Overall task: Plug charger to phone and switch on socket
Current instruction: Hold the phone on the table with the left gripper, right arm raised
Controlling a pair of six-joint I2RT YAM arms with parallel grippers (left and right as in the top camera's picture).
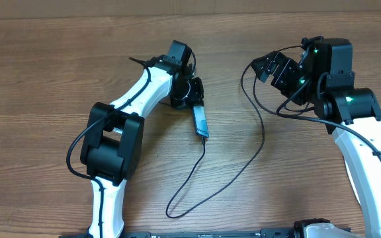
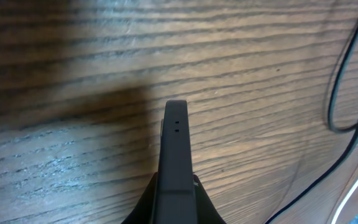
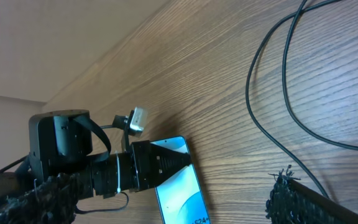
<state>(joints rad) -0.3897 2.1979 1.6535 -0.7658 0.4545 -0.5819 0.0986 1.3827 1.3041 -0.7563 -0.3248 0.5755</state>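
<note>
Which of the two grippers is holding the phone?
The left gripper, shut on one end of the phone; the right gripper is open and holds nothing.

The charger lies on the table, right of the phone.

Phone: slim, black-framed, with a bright blue-teal screen and small text. Stands tipped up on one long edge near the middle of the wooden table, upper end toward the far side, lower end slanting slightly right. Sits pinched at its upper end in the left gripper; shows a narrow black edge with two tiny holes in the left wrist view.

Charger: long, thin black cable. Meets the phone's lower end; too small to tell whether fully seated. Drops from there toward the near edge, curls into a tight loop, then sweeps up and right in a wide arc. Lies slack on the wood.
</note>
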